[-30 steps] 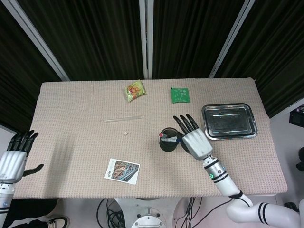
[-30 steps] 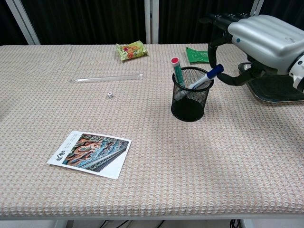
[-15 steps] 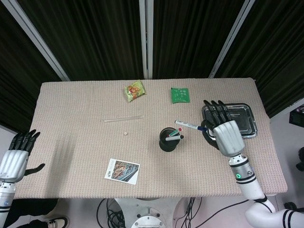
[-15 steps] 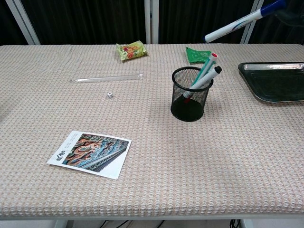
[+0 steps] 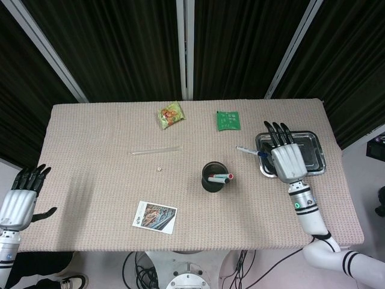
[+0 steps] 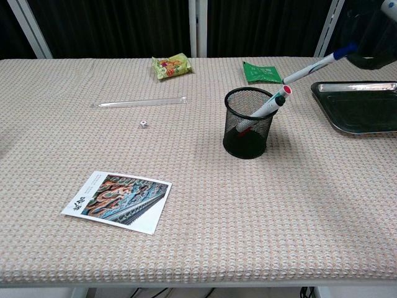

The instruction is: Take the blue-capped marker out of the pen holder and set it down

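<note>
1. The tabletop (image 5: 90,132) filled the middle of the head view, with a metal tray (image 5: 313,165) at centre right.
2. The right hand (image 5: 286,159) hovered over the tray's left edge, its fingers (image 5: 275,131) pointing to the top of the frame and closed on the marker (image 6: 313,62).
3. The left hand (image 5: 21,195) hung off the tabletop at lower left, fingers apart and holding nothing.
4. The holder (image 6: 247,124) stood at centre, well apart from the right hand, with two other pens leaning in it.
5. The marker was out of the holder and in the air, tilted, its blue cap toward the hand at upper right in the chest view and its white barrel slanting down toward the holder.
6. The step in hand looked like the carry: extraction done, setting down not yet done.
7. The next move probably called for lowering the marker until it lay flat on the tabletop or tray, then letting go.
</note>
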Robot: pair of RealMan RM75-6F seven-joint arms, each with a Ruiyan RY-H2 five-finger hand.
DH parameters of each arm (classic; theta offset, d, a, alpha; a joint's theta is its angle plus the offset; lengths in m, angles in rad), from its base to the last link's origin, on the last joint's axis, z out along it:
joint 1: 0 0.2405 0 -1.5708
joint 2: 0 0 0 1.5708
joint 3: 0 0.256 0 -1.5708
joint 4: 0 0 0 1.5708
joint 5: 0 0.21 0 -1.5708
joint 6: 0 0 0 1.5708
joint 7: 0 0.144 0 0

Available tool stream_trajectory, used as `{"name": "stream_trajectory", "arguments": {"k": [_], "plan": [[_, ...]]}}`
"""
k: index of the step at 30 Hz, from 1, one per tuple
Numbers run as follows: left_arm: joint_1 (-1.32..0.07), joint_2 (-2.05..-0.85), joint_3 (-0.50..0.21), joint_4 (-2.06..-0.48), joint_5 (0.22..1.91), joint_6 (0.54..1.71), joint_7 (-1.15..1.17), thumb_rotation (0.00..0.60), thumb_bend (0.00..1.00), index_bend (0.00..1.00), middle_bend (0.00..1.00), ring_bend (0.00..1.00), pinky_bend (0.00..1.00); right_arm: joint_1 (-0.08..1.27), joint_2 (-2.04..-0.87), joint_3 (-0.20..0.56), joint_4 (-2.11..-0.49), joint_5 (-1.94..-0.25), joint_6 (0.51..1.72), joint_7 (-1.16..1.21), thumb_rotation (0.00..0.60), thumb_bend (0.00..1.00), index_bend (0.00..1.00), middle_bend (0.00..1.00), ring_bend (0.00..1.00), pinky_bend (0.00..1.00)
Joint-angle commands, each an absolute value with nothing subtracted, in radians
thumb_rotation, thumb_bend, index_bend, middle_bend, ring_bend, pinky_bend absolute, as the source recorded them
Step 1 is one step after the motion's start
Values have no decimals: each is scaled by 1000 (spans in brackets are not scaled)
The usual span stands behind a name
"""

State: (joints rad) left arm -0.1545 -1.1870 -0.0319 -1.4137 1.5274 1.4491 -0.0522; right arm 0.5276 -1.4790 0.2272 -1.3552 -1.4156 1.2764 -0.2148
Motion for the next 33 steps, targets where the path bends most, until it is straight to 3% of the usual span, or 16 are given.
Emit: {"name": "stream_trajectory", "arguments": {"k": [1, 3, 5, 6, 10, 18, 24, 33], "plan": [[-156, -1185, -34, -1417, 1523, 1445, -47, 600, 124, 48, 0, 0, 16, 559, -1540, 223, -1296, -1404, 1243, -196, 600, 314, 566, 18, 0, 0], [-158, -1184, -35, -1422, 1518, 1439, -41, 600, 124, 48, 0, 0, 16, 567, -1547, 210, -1297, -1396, 1208, -199, 600, 276, 220, 6, 0, 0], [-159, -1182, -35, -1426, 1514, 1434, -37, 600, 123, 48, 0, 0, 16, 571, -1530, 196, -1321, -1396, 1181, -203, 600, 206, 24, 0, 0, 0], [-160, -1182, -36, -1428, 1512, 1431, -36, 600, 124, 48, 0, 0, 16, 571, -1515, 188, -1343, -1400, 1171, -202, 600, 158, 0, 0, 0, 0], [-163, -1182, -36, -1428, 1512, 1427, -38, 600, 124, 48, 0, 0, 16, 550, -1443, 169, -1442, -1405, 1167, -186, 600, 47, 0, 0, 0, 0], [-161, -1183, -32, -1427, 1524, 1437, -43, 600, 124, 48, 0, 0, 16, 421, -1274, 96, -1614, -1483, 1315, -123, 600, 36, 0, 0, 0, 0], [-160, -1179, -34, -1442, 1537, 1454, -35, 600, 124, 48, 0, 0, 16, 279, -1192, 34, -1589, -1499, 1460, -79, 600, 43, 0, 0, 0, 0], [-170, -1173, -41, -1450, 1563, 1475, -29, 600, 124, 48, 0, 0, 16, 153, -1135, -2, -1563, -1350, 1454, -116, 600, 58, 0, 0, 0, 0]]}}
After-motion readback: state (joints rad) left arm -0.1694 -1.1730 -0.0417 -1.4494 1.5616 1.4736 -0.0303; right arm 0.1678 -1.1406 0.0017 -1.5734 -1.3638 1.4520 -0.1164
